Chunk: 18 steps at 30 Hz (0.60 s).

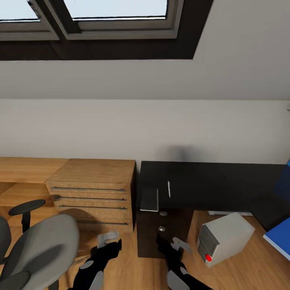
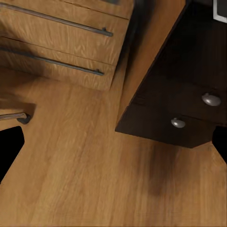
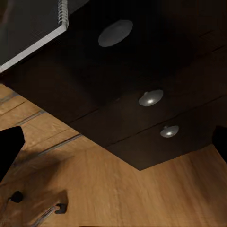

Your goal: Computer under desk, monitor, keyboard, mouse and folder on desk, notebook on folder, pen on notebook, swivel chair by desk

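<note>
Left end effector [image 1: 108,238]: low over the floor near the wooden drawer chest [image 1: 94,193], carrying nothing; whether released or clenched I cannot tell.
Right end effector [image 1: 179,243]: low before the dark drawer unit [image 1: 161,229], nothing in it; fingers' stance unclear.
Notebook [image 1: 149,199]: on the desk [image 1: 193,183], overhanging its near left edge; a bump could tip it off.
Pen [image 1: 168,189]: just right of the notebook, loose; may roll.
Computer [image 1: 223,238]: on the floor right of the drawers, a collision risk.
Swivel chair [image 1: 38,249]: near left, close to the left arm.
Folder [image 1: 278,237]: probably the blue slab at the right edge.
</note>
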Tool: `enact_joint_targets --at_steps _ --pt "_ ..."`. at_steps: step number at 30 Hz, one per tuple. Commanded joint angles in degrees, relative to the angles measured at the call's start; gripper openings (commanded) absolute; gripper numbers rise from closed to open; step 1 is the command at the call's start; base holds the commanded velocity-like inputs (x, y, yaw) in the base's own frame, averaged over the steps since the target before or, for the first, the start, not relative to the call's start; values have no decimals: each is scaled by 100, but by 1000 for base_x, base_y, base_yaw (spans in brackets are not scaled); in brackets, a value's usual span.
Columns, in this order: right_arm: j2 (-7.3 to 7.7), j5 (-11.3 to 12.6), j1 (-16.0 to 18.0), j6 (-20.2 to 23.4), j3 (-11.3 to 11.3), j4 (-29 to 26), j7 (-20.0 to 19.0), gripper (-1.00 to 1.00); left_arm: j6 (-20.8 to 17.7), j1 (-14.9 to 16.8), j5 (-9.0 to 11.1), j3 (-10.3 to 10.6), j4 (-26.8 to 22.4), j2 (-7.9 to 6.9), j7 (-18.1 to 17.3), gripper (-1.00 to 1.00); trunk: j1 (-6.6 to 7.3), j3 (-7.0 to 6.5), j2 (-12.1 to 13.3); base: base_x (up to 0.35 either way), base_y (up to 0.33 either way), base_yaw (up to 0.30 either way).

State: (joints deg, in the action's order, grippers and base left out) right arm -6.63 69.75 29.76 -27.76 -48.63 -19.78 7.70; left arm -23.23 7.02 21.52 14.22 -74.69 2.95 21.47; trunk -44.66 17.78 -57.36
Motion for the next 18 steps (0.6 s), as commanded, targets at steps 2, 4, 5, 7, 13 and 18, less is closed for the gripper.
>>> enact_joint_targets --at_steps 2,4,5,7,13,18 --pt "13 39 56 173 -23 -202 49 100 -161 3 110 -131 -300 7 52 100 -1 8 -5 0 0 0" --pt "25 55 121 688 257 -849 47 100 -1045 2 557 -789 -1139 22 44 100 -1 8 -5 0 0 0" --pt "26 59 125 766 332 -955 47 100 -1188 2 658 -896 -1246 21 42 100 -1 8 -5 0 0 0" --pt "28 68 134 1022 565 -1232 36 100 -1473 2 961 -1197 -1446 8 36 100 -1 8 -5 0 0 0" --pt "153 215 140 2121 1373 -1652 -840 100 -1717 1 1456 -1830 -1592 -24 24 100 -1 8 -5 0 0 0" --pt "469 539 136 2856 1578 -1688 -1751 100 -1679 1 1455 -1914 -1593 -23 38 100 -1 8 -5 0 0 0"
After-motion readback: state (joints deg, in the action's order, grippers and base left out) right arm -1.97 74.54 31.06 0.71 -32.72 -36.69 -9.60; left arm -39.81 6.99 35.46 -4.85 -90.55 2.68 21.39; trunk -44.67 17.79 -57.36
